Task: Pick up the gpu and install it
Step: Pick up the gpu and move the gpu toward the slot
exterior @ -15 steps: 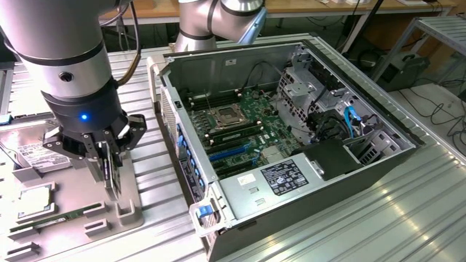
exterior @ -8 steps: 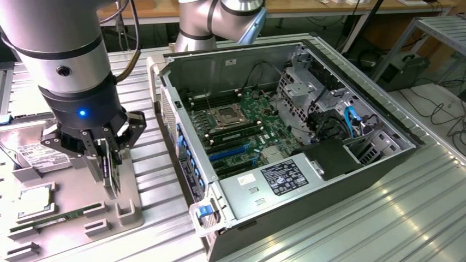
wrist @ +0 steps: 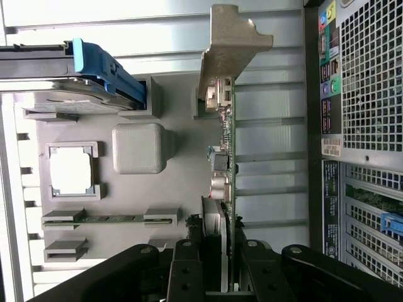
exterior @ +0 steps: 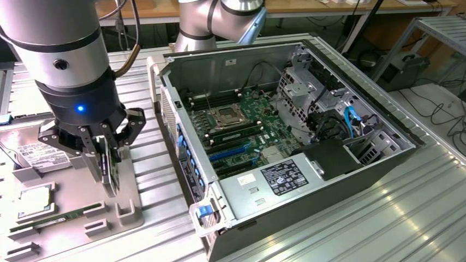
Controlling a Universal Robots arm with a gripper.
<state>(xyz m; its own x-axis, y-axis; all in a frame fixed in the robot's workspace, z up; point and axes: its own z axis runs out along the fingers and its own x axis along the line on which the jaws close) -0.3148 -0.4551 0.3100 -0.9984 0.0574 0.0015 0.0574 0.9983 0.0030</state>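
One gripper (exterior: pixel 100 144) hung pointing down over the grey tray (exterior: pixel 125 214) at the exterior view's left, jaws pinched on the gpu (exterior: pixel 110 168). The card sat edge-on between them, upright, running down from the jaws toward the tray. Whether its lower end touched the tray could not be told. In the wrist view the green board's edge ran straight away from the jaws, with the silver bracket (wrist: pixel 230 51) at its far end. On the tray beside the card lay a hard drive (exterior: pixel 35 156), a square processor (exterior: pixel 32 201) and a narrow memory stick (exterior: pixel 57 219), all apart from the card. Just beside the tray, toward the exterior view's right, an open computer case (exterior: pixel 240 188) lay on its side, motherboard (exterior: pixel 244 123) facing up. Both rested on a ribbed metal table (exterior: pixel 378 218). Workbenches and cables stood behind.
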